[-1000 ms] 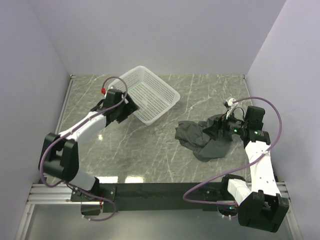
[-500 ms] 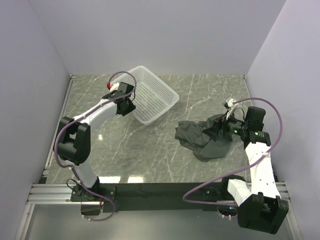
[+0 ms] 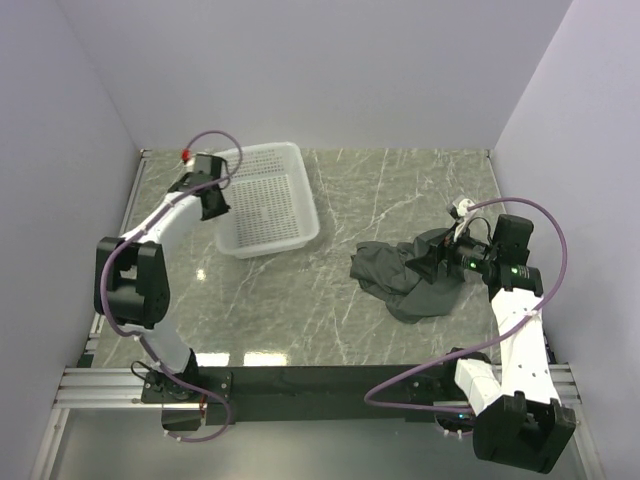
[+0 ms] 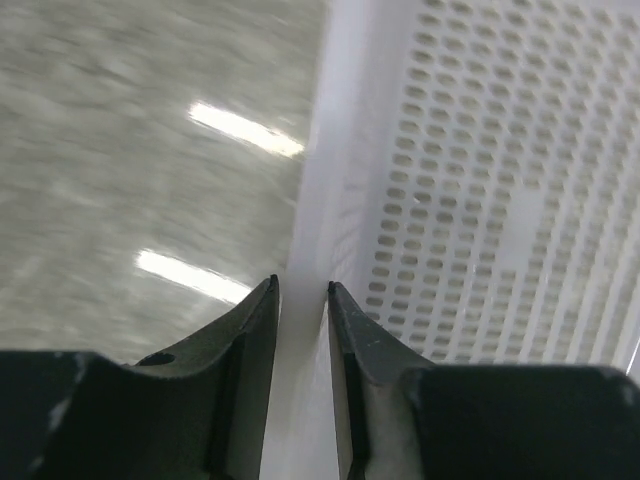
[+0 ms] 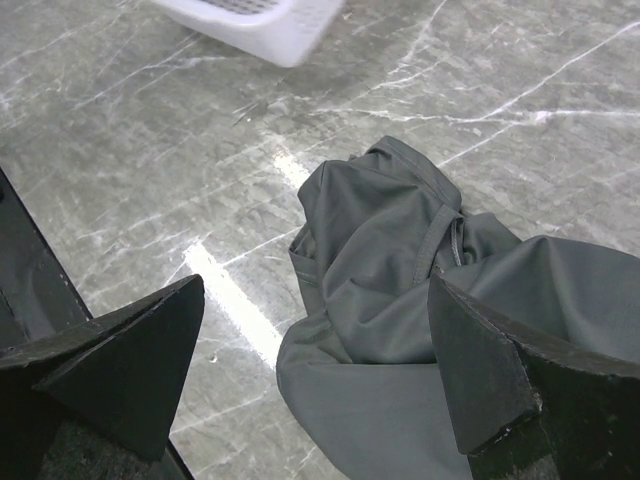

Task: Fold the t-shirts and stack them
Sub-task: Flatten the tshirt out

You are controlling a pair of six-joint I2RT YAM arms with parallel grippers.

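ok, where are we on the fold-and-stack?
Done: nothing, no fold and no stack. The t-shirt lies crumpled on the table. In hand: the left gripper is clamped on the rim of the white basket at the far left; the right gripper hangs open over the t-shirt. Left: grasp, spread, fold, stack.

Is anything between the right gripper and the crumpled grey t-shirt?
Nothing visible. The open right gripper hangs directly over the t-shirt. The white basket sits far off to the left, its wall clamped by the left gripper.
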